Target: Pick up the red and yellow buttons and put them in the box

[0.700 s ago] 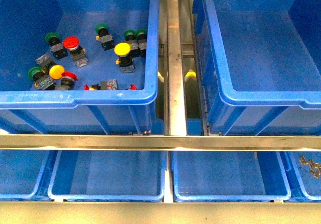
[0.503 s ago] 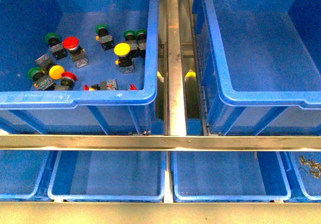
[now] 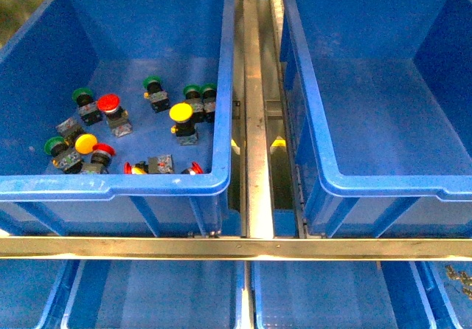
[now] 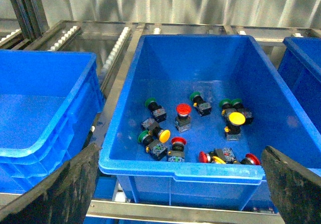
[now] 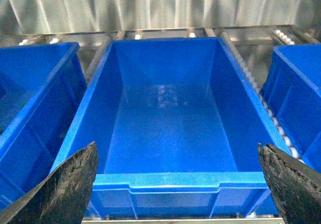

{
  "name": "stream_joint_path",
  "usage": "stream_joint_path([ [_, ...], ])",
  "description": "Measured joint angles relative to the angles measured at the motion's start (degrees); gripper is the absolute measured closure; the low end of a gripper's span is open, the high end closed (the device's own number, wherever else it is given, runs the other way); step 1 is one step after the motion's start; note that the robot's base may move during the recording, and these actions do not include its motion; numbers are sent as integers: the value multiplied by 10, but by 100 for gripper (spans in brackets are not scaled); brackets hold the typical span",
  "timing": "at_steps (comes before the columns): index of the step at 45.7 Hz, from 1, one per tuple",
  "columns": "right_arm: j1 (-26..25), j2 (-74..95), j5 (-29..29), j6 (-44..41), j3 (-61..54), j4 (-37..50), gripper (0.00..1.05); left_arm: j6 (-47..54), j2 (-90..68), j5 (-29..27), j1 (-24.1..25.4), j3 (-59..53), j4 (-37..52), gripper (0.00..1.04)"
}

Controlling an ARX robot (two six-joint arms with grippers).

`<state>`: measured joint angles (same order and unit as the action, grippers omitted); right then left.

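Approach to the first pick. The left hand (image 4: 180, 147) is spread wide and empty; the right hand (image 5: 176, 144) likewise. The red- and yellow-capped push-button switches (image 3: 181, 112) lie ahead of and below the left hand, in the single-rimmed blue plastic bin (image 4: 180, 170). Advised: descend straight over one cap and close across its blocky body, since green-capped switches (image 3: 153, 83) sit just beside. The deep blue double-rimmed box (image 4: 30, 156) stands beside that bin, on this hand's outer side.

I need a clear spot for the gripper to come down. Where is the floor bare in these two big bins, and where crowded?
The deep blue plastic bin on the right has a wholly bare floor. In the left blue plastic bin, the strip between back wall and the coloured-cap push-button switches is free; the front half is crowded.
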<state>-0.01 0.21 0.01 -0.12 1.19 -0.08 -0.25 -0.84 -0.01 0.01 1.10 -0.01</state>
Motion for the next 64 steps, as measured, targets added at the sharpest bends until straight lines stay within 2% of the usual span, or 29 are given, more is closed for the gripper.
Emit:
stream_joint_path([
  [64, 0, 0, 0, 0, 0, 0, 7, 0, 0, 0, 0, 0, 0, 8],
])
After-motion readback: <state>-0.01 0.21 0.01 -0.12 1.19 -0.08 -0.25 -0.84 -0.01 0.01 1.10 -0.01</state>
